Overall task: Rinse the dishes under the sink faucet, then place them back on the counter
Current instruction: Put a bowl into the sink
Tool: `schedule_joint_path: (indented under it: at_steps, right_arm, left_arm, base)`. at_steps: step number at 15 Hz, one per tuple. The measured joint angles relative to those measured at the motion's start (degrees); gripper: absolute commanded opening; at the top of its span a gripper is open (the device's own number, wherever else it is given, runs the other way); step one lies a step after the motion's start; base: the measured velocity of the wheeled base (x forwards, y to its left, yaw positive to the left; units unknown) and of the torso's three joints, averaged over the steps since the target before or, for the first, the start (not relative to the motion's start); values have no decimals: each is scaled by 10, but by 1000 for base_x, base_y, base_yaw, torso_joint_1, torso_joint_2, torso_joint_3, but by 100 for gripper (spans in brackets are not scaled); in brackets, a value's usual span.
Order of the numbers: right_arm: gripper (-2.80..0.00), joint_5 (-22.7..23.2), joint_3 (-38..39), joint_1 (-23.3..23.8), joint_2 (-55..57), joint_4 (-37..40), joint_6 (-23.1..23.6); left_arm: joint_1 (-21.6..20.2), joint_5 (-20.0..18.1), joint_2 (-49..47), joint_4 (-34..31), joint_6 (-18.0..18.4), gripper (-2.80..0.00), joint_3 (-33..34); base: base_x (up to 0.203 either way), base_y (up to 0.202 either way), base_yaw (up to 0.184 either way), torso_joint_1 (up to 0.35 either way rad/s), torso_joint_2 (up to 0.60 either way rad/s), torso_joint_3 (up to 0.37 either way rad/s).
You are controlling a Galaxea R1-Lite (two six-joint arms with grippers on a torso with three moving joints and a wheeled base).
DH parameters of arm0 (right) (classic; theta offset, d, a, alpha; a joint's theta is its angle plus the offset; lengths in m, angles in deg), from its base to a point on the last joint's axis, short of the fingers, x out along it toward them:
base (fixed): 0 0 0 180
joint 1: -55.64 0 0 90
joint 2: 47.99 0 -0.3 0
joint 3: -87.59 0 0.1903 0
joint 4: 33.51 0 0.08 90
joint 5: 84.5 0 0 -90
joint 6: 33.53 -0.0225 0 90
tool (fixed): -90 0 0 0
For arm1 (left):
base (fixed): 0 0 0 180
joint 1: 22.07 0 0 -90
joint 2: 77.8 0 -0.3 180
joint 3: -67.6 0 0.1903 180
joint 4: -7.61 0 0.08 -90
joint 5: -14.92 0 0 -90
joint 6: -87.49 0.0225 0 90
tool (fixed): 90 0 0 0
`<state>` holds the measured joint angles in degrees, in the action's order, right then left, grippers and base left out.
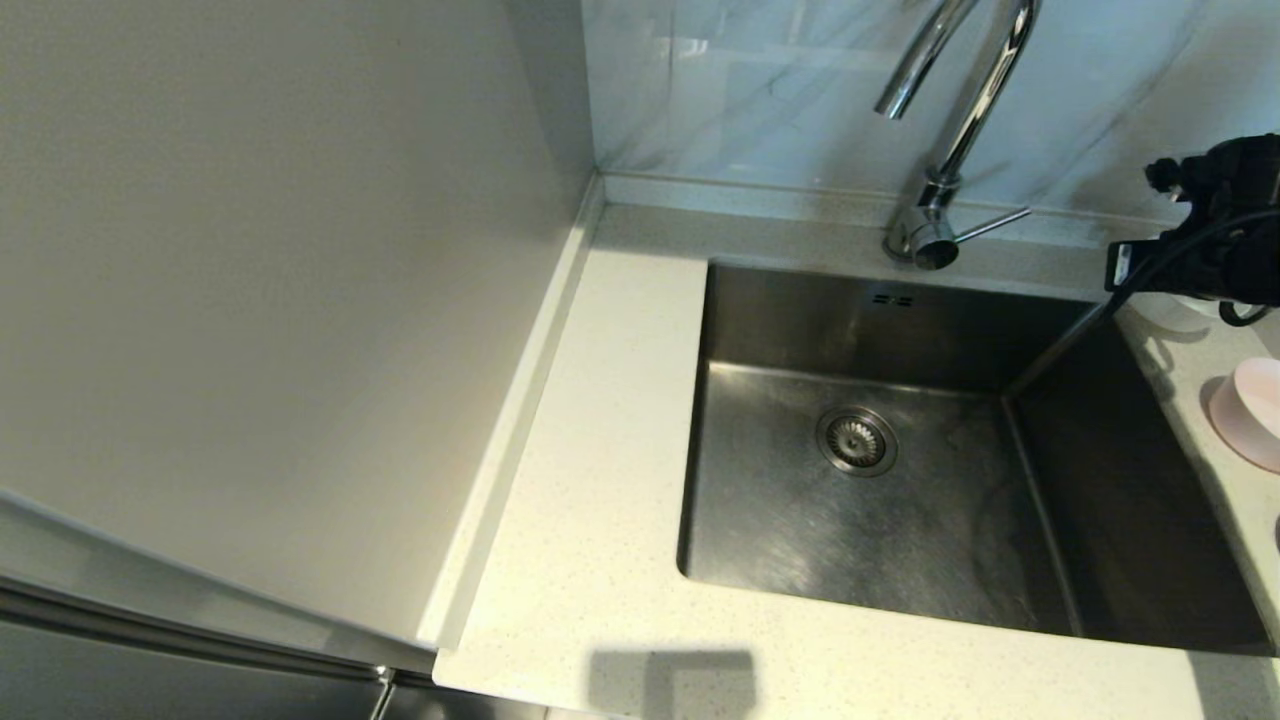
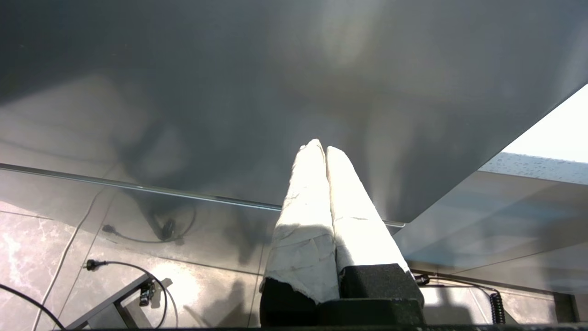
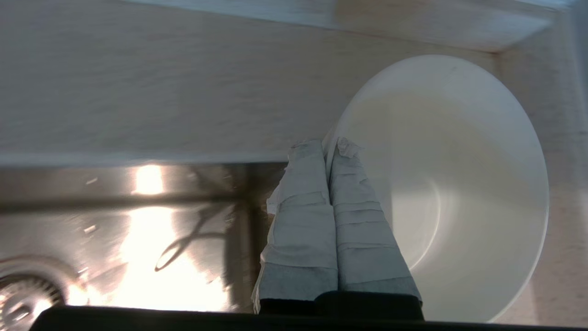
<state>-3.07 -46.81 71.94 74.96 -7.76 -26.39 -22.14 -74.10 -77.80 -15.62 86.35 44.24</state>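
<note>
My right gripper (image 3: 327, 146) is shut on the rim of the white bowl (image 3: 459, 184), one finger inside and one outside. The bowl (image 1: 1175, 312) is over the counter (image 1: 600, 450) just right of the sink's (image 1: 800, 530) back right corner, mostly hidden under the right arm (image 1: 1210, 225) in the head view. The pale pink bowl (image 1: 1250, 412) lies on the counter nearer, at the right edge. The grey-white bowl is out of view. The chrome faucet (image 1: 960, 130) with its side lever (image 1: 990, 225) stands behind the sink. My left gripper (image 2: 320, 147) is shut and empty, parked low beside the cabinet.
The drain strainer (image 1: 857, 441) sits mid-basin, with two overflow slots (image 1: 892, 299) on the back wall. A tall beige side panel (image 1: 270, 280) bounds the counter on the left, and a marble-look backsplash (image 1: 760, 90) runs behind. Cables lie on the floor (image 2: 115, 266) below the left gripper.
</note>
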Motion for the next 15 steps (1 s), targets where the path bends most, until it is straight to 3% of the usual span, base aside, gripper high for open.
schedule_joint_path:
  at_steps: [8, 11, 15]
  right_arm:
    - [-280, -4, 284, -143, -146, -14, -4]
    - [-280, -28, 359, -180, -150, -94, -4]
    - [-280, -82, 385, -189, -83, -200, -3]
  left_arm:
    - [0, 0, 0, 0, 0, -280, 0]
    - [0, 0, 0, 0, 0, -280, 0]
    - [0, 0, 0, 0, 0, -280, 0]
  base:
    - [0, 0, 0, 0, 0, 0]
    - [0, 0, 0, 0, 0, 0]
    - [0, 0, 0, 0, 0, 0]
